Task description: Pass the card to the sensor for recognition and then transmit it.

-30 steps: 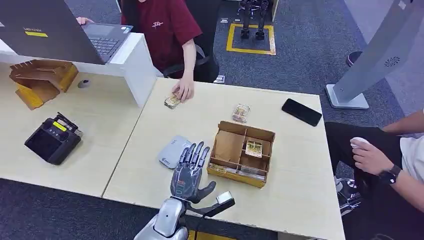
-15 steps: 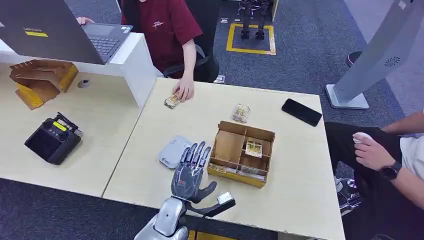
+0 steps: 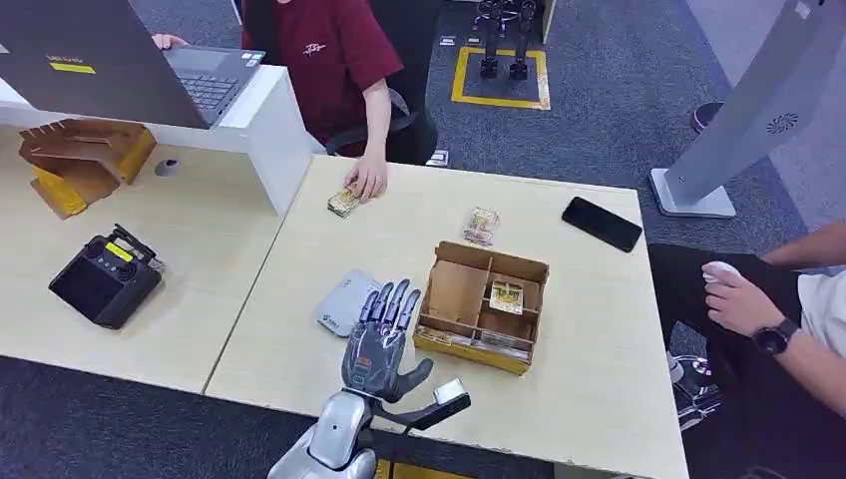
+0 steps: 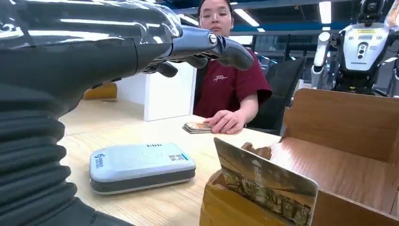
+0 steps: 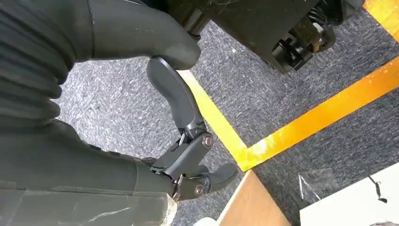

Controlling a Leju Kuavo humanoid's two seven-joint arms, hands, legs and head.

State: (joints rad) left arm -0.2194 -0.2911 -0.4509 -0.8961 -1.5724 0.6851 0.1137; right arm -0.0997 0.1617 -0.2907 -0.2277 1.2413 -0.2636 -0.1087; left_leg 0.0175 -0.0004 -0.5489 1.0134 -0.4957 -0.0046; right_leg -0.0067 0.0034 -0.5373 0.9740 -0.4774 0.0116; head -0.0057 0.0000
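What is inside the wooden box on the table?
The box holds one card in its right rear compartment and more cards standing along the front slot. The large left compartment looks bare. The left hand hovers beside it, covering nothing inside.

Right wrist view, looking down past the arm: the right hand (image 5: 155,122) enters with a grey ribbed cover and a thick grey thumb above darker jointed fingers (image 5: 188,160); the fingers are curled inward and hold nothing; beneath lies a grey speckled carpet floor (image 5: 329,132); 2 bands of yellow floor tape (image 5: 301,125) cross the carpet and meet at an angle just beside the fingers; a light brown wooden corner (image 5: 251,205) shows at the frame edge, near the fingertips; next to it sits a white flat surface (image 5: 357,202); a scrap of clear film (image 5: 315,181) rests on the carpet between the tape and the white surface.
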